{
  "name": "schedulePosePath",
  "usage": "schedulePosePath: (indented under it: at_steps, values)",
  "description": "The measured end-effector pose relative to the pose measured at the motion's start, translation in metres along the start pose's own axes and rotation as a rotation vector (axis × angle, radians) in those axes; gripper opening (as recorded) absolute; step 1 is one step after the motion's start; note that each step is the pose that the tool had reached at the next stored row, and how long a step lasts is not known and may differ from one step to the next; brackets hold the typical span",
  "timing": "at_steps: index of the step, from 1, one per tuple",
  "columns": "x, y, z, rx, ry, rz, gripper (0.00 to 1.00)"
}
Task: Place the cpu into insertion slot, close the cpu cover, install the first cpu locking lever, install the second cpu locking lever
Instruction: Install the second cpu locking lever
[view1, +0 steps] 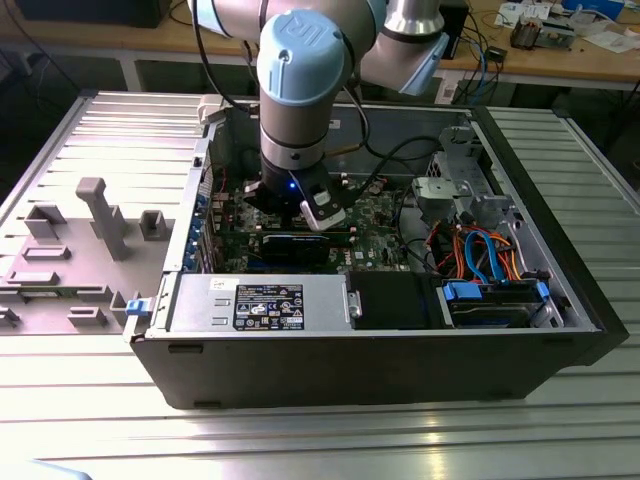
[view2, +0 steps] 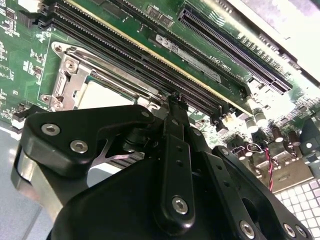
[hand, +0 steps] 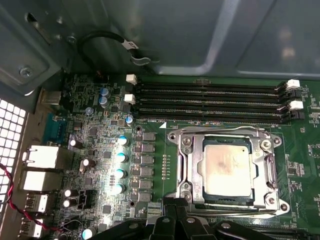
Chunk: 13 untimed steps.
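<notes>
**CPU seated in its socket under the closed cover, gripper hanging just above**

CPU (hand: 227, 168), a small square chip with a dull silver top, lies flat inside the insertion slot (hand: 272, 172) on the green motherboard (hand: 155, 165). The cpu cover (hand: 196, 170), a thin silvery frame, is folded down around the chip, whose top shows through the large square window. Whether the locking levers along the socket's edges are latched cannot be told.

In the exterior view, going from that view's left to its right: a grey ribbed table (view1: 90, 140) carries grey moulded fixtures (view1: 100, 215); next comes the open black computer case (view1: 400, 370), lying on its side. Inside it, a silver power supply (view1: 260, 303) sits along the near edge, the motherboard lies behind it, and a bundle of orange and blue cables (view1: 480, 250) fills the case's far side toward the view's right. The robot arm (view1: 300, 70), grey with pale blue caps, reaches straight down into the case over the motherboard.

In the first wrist view, four long black memory slots (hand: 210, 102) run beside the socket, and rows of small silver capacitors (hand: 120, 165) stand on the board near it.

The gripper (view2: 174, 100) is a black linkage mechanism hanging just above the socket in the second wrist view, holding nothing visible. Its jaws are pressed together.
</notes>
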<state>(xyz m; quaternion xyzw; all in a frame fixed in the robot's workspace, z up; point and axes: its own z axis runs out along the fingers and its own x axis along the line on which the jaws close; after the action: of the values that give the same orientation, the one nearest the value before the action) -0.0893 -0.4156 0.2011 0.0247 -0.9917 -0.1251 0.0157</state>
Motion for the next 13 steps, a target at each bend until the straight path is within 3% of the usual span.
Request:
schedulePosePath:
  at_steps: [5, 6, 7, 11, 13]
  values:
    - [0.0034, 0.0021, 0.0016, -0.0036, -0.0002, 0.0, 0.11]
    - [0.0034, 0.0027, 0.0022, -0.006, -0.0004, 0.0, 0.11]
    - [0.0034, 0.0029, 0.0039, -0.013, -0.0007, 0.0, 0.11]
    - [0.0035, 0.003, 0.0012, -0.0064, -0.0005, 0.0, 0.11]
    - [0.0034, 0.0018, 0.0048, -0.0053, -0.0034, -0.001, 0.11]
